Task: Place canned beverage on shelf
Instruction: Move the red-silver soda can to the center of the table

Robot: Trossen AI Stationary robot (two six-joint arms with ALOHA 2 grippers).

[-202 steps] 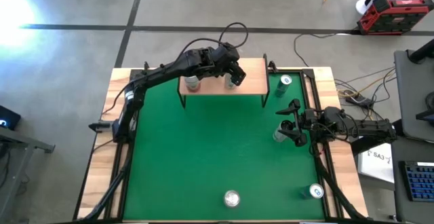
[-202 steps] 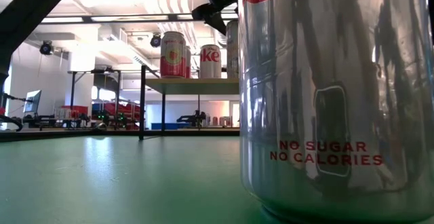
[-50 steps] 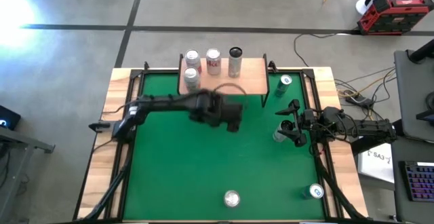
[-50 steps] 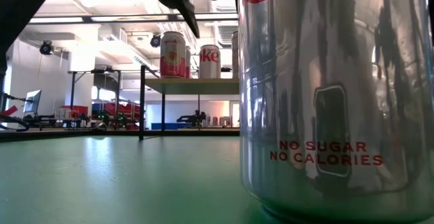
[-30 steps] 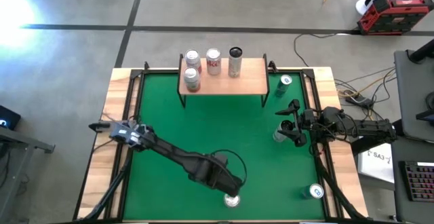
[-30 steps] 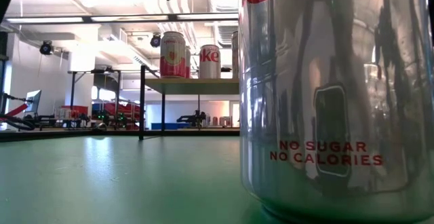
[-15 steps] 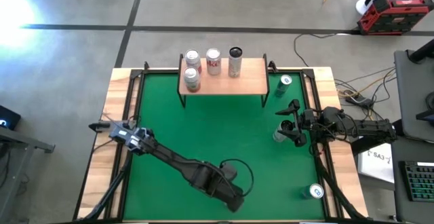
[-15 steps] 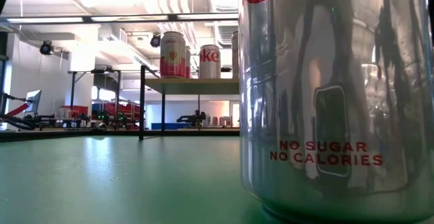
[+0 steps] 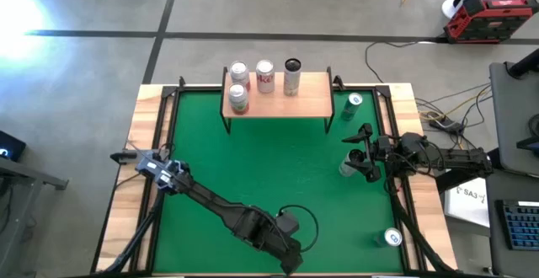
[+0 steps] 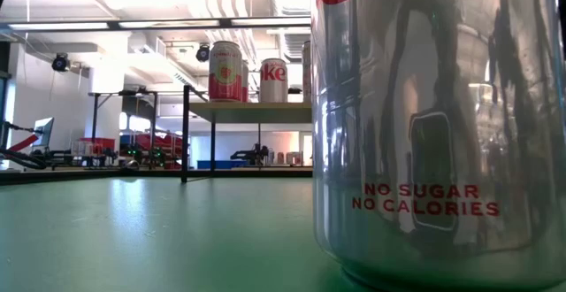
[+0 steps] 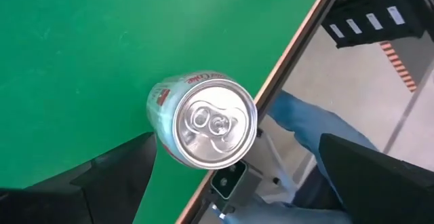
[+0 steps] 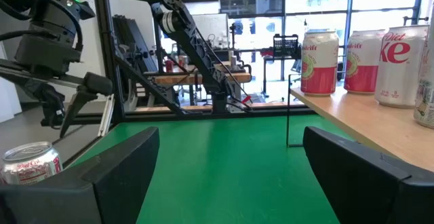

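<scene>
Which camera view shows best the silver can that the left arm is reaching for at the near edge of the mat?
The left wrist view shows it best: the silver can stands upright below the open left gripper's fingers, lid and tab clear. In the high view the left arm covers it. The low view shows only its side, very close. The right wrist view shows it small and far off.

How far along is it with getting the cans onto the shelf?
Four cans stand on the shelf. The left end effector sits open above a silver can at the mat's near edge, not gripping yet. Left: that can and three more cans on the mat, one beside the waiting right end effector.
</scene>
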